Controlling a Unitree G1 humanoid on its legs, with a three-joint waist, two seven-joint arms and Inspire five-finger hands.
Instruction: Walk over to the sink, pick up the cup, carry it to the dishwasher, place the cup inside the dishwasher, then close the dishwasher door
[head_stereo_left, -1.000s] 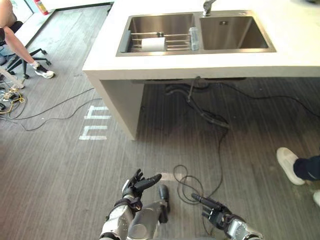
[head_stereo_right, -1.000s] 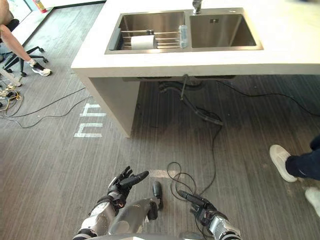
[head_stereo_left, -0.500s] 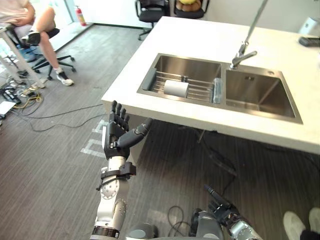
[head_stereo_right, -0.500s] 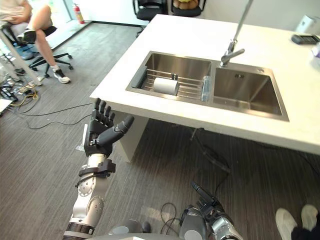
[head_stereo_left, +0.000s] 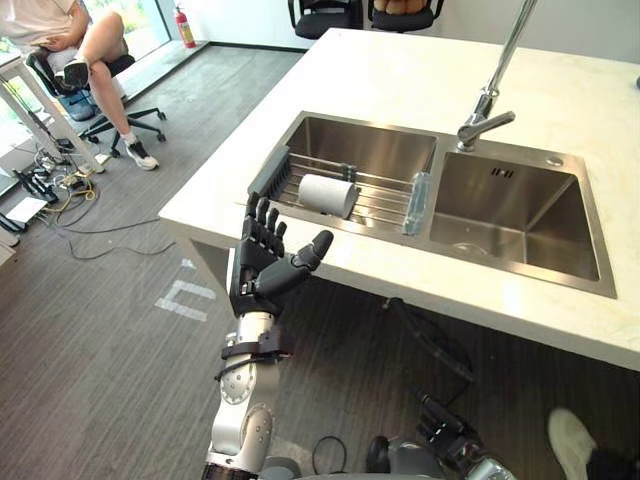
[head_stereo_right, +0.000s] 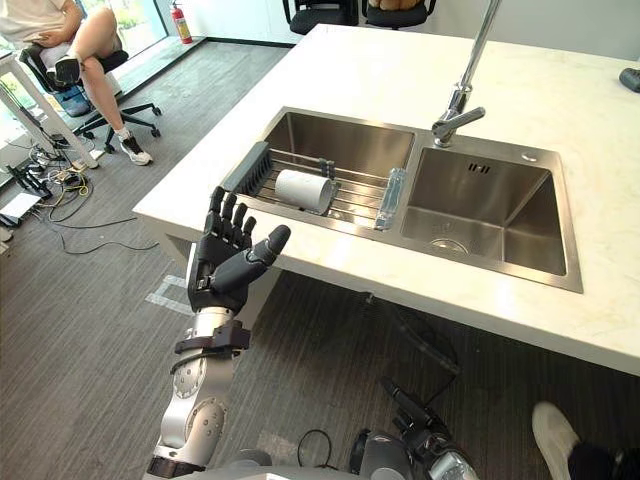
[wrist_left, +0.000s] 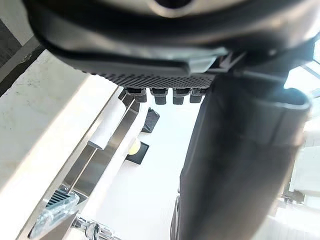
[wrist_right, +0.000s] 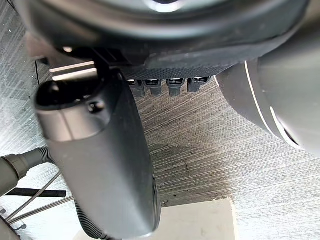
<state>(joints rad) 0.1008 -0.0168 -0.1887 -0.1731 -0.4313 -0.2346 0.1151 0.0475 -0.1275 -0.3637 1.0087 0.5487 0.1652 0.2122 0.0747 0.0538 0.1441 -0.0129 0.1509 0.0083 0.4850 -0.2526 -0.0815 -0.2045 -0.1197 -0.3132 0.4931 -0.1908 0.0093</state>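
Closer than a moment ago, the left hand (head_stereo_left: 262, 272) stands raised before the table (head_stereo_left: 400, 70) edge, fingers straight and apart, holding nothing. The cup (head_stereo_left: 328, 195) lies on its side on the rack (head_stereo_left: 385, 197) in the sink (head_stereo_left: 372, 148), beyond the fingers, its long axis across the reach. The right hand (head_stereo_left: 445, 432) hangs low, fingers relaxed, so the left one is nearer.

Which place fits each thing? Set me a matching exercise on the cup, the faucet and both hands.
Things:
1. cup
2. faucet
3. left hand
4. right hand

Places:
A. low above the floor
B. raised and open, before the counter edge
C. lying sideways on the wire rack
D. standing at the back rim of the sink

Pairs: 1-C, 2-D, 3-B, 4-A
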